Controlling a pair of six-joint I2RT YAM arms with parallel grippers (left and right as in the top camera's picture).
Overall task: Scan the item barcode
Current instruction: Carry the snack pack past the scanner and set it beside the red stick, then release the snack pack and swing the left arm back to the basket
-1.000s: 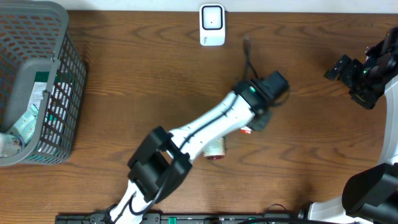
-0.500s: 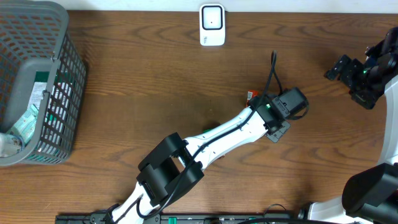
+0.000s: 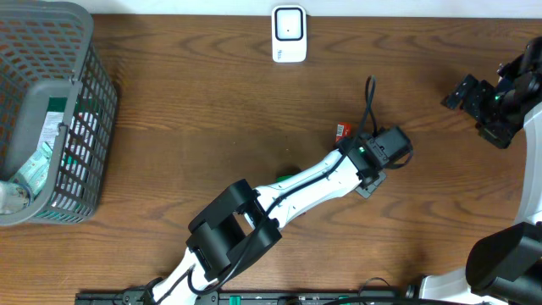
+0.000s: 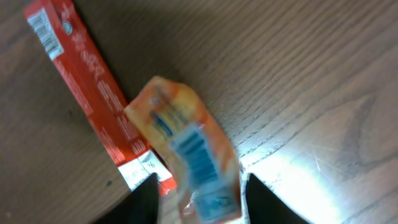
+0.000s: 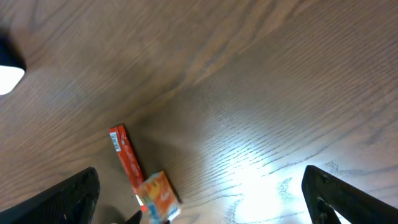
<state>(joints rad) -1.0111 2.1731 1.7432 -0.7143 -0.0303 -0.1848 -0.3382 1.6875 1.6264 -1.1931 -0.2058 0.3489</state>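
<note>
An orange-blue packet (image 4: 186, 155) lies between the left tool's (image 4: 200, 196) fingers (blurred; pinched or loose, cannot tell), red stick sachet (image 4: 90, 93) just beside it; right tool (image 5: 208, 196) spread.

Shop checkout (mock), shopping basket (image 3: 91, 127), scanner (image 3: 289, 34)

Wooden table (image 3: 212, 110) bears basket (image 3: 89, 110), probable scanner (image 3: 289, 34), red sachet (image 4: 93, 93).
</note>
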